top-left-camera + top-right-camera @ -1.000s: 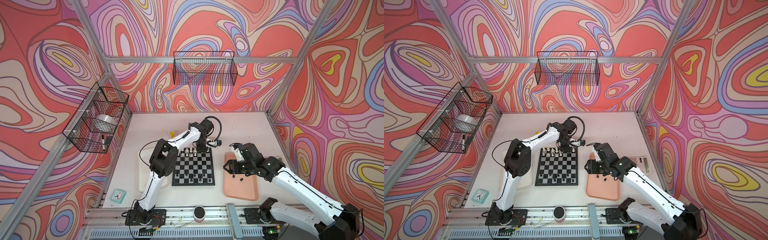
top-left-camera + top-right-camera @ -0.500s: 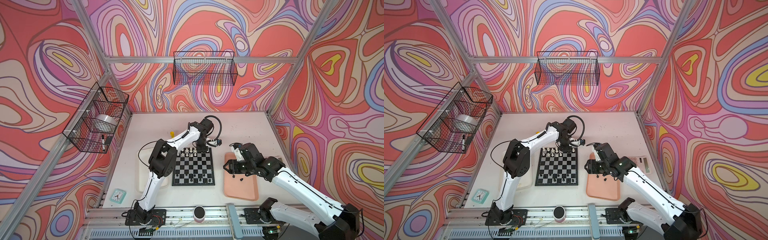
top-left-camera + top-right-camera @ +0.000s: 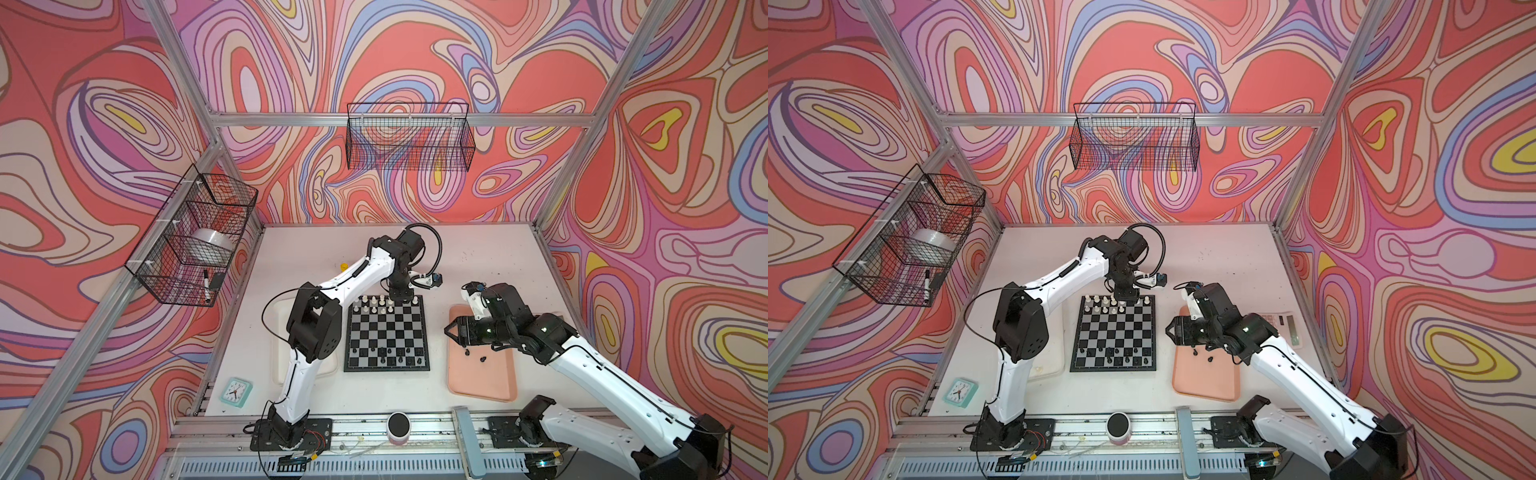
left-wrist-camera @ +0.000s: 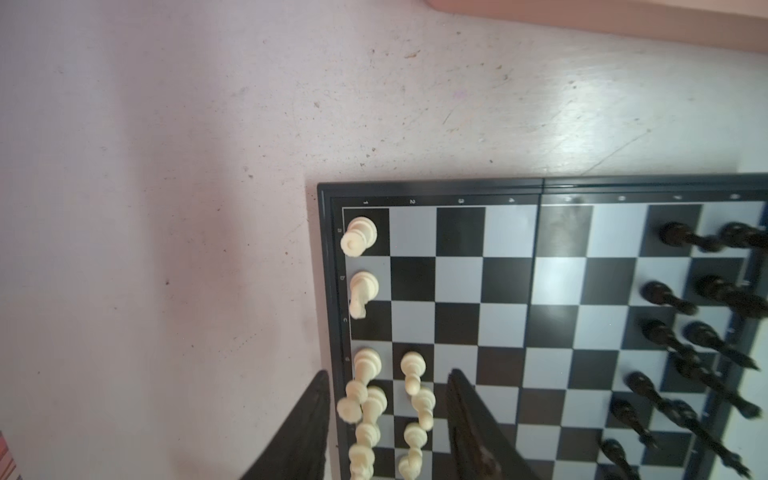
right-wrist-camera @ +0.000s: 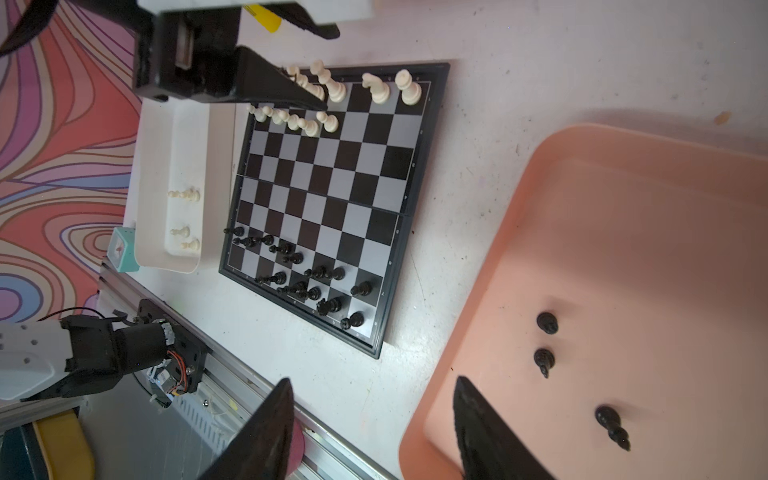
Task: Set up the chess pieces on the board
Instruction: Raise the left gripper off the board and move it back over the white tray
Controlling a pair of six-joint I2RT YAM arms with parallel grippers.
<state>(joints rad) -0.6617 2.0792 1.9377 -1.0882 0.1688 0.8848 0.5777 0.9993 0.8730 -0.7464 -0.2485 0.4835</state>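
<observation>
**Left wrist view: jaws spread over cream ranks**

My left gripper (image 4: 387,373) hangs at the far edge of the board (image 4: 540,192), fingers (image 4: 309,415) apart. Cream pieces (image 4: 411,365) stand between them, none pinched. Black pieces (image 4: 665,293) fill the opposite edge. The board sits between a whitish tray (image 3: 1057,353) and a pink tray (image 3: 1204,382). My right gripper (image 5: 372,379) hovers at the pink tray's rim, spread and empty. Three black pieces lie in that tray, four cream ones in the whitish tray.
</observation>
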